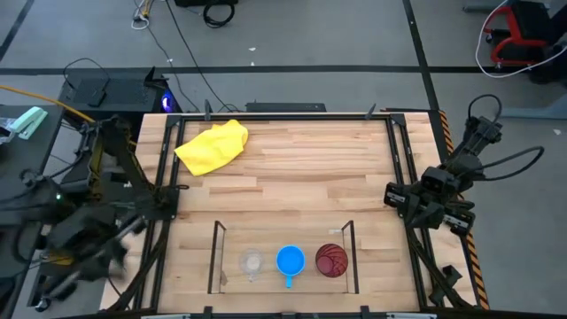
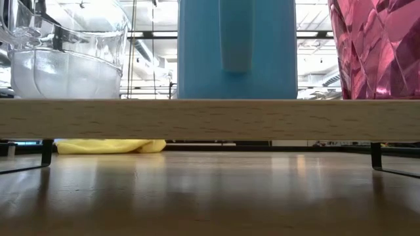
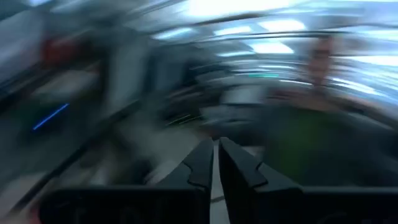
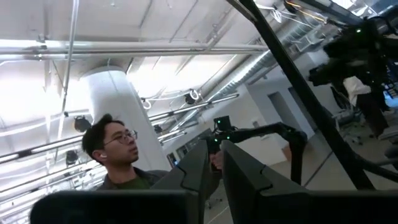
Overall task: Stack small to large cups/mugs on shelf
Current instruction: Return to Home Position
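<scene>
No legible text, label, brand, number or sign in any view.

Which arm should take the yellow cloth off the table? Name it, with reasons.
Left, probably. The yellow cloth lies near the table's left edge, on the left arm's side; the right arm sits past the opposite edge.
</scene>
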Controlling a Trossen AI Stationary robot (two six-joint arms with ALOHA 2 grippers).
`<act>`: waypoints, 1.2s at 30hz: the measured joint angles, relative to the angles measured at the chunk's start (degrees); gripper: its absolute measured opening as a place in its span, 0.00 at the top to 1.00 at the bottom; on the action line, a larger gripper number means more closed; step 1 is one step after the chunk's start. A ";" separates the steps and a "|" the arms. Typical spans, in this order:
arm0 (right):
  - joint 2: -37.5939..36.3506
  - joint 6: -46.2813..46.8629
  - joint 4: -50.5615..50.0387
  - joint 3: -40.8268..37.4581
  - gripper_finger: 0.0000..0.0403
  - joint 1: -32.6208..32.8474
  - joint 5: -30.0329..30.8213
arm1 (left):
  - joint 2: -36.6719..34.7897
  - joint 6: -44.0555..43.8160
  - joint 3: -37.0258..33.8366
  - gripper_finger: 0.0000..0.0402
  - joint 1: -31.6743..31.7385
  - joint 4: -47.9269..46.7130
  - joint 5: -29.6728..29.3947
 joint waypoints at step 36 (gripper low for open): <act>-13.45 8.24 4.12 0.08 0.86 -35.98 -31.02 | -41.65 6.98 -32.75 0.93 30.71 5.12 32.81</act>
